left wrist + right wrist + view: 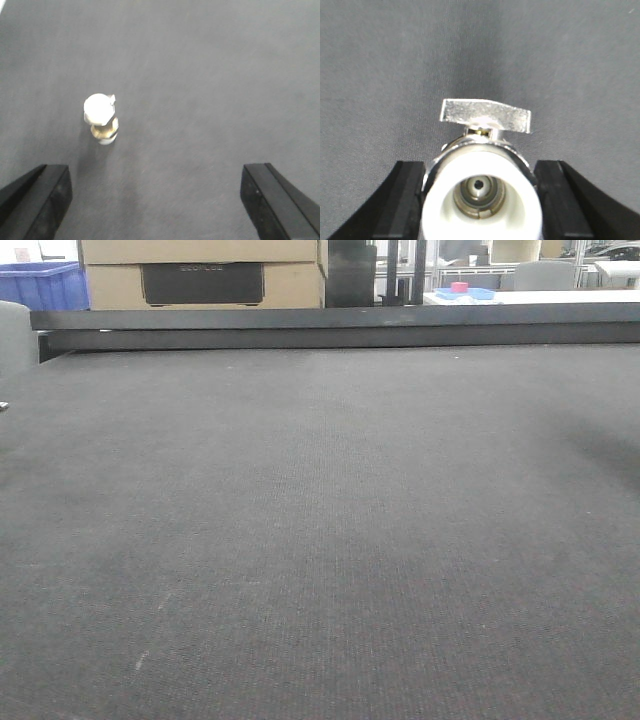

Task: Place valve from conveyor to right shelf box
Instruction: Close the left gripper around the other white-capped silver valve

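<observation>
The conveyor (320,540) fills nearly the whole front view, dark grey textured fabric running back to a dark rail along its far edge. Past that edge sit stacked cardboard boxes (200,270), with a blue bin (40,285) off by the far left corner.

The left gripper (155,175) hangs over the belt with its jaws spread wide and nothing between them. Only the two black fingers (45,200) show, one in each bottom corner of the left wrist view.

The right gripper (481,170) is closed around the valve (480,185), with a black finger pressed against each side of the body. The valve's long axis runs straight along the camera's line of sight, so its pale whitish open end faces back at the wrist camera and you look right down the bore. The flat silver handle (485,116) sits on the upper side and lies crosswise, left to right, square to that axis. Belt is all there is behind it and no edge shows, so it's not possible to say which part of the conveyor it's over.

Smallest thing: a second little fitting (102,120) stands upright on the belt in the left wrist view — whitish cap on top, metal below, ahead of the left-hand finger and well apart from both.
</observation>
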